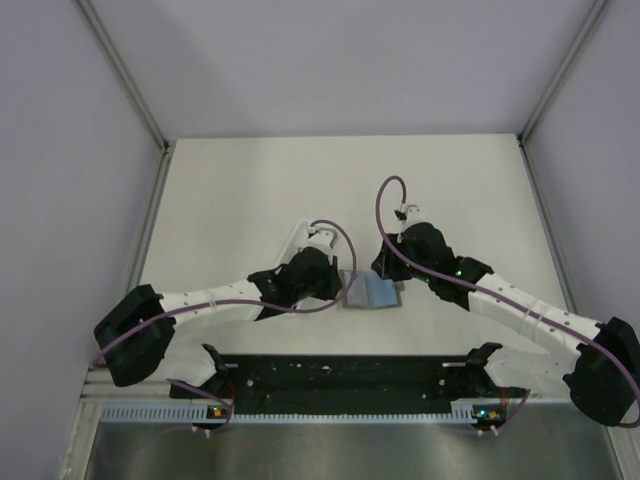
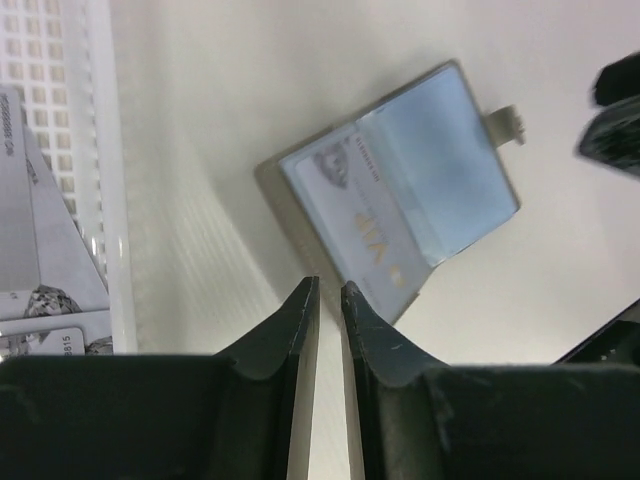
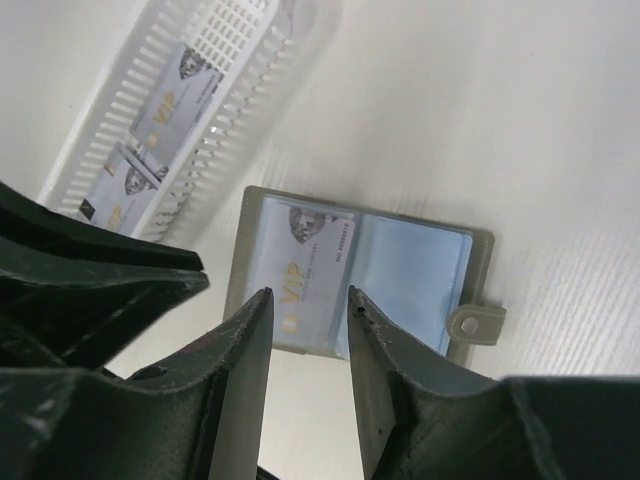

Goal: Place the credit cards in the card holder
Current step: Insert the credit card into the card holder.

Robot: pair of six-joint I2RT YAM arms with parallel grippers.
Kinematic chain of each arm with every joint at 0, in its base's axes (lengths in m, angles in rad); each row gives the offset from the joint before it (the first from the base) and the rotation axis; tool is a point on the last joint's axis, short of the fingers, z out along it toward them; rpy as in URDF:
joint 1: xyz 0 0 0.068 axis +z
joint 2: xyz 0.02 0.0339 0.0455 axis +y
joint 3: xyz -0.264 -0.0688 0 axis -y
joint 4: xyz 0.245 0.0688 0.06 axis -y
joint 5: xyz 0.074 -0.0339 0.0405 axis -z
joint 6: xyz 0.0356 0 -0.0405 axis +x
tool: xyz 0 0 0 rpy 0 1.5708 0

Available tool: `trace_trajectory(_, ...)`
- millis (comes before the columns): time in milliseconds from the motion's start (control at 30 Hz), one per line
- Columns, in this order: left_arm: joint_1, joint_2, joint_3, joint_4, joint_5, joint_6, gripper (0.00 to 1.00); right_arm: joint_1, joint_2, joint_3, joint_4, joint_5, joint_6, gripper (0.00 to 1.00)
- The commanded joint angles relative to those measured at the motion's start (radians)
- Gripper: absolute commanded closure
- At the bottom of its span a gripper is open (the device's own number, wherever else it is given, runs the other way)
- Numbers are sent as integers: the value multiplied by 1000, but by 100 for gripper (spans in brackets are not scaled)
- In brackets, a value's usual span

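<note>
The card holder lies open and flat on the table between the two arms. Its bluish inner pockets face up, and one pale credit card printed "VIP" sits in the left pocket. My right gripper hovers over the holder's near edge, open, with nothing between its fingers. My left gripper is at the holder's left corner. Its jaws stand a narrow slit apart, with only bare table showing between them. More credit cards lie in the white tray.
The long white slotted tray lies left of the holder and is partly covered by the left arm in the top view. The holder's snap tab sticks out on its right side. Grey walls enclose the table.
</note>
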Motion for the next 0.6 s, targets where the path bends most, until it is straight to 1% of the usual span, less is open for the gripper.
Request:
trace_trajectory(0, -2, -100, 67, -58, -48, 42, 79, 8, -24, -17, -41, 61, -11, 64)
trace_trajectory(200, 12, -197, 75, -129, -112, 59, 76, 7, -24, -37, -48, 75, 20, 64)
trace_trajectory(267, 33, -234, 60, -152, -138, 59, 74, 7, -22, -36, -41, 61, 18, 64)
trace_trajectory(400, 140, -300, 38, -227, -190, 18, 70, 7, -12, -13, 8, -15, -6, 63)
trace_trajectory(467, 206, -324, 31, -261, -190, -4, 69, 7, 11, 20, 30, -60, -23, 63)
trace_trajectory(567, 298, -367, 11, -290, -180, -25, 68, 7, 94, 88, 56, -181, -46, 63)
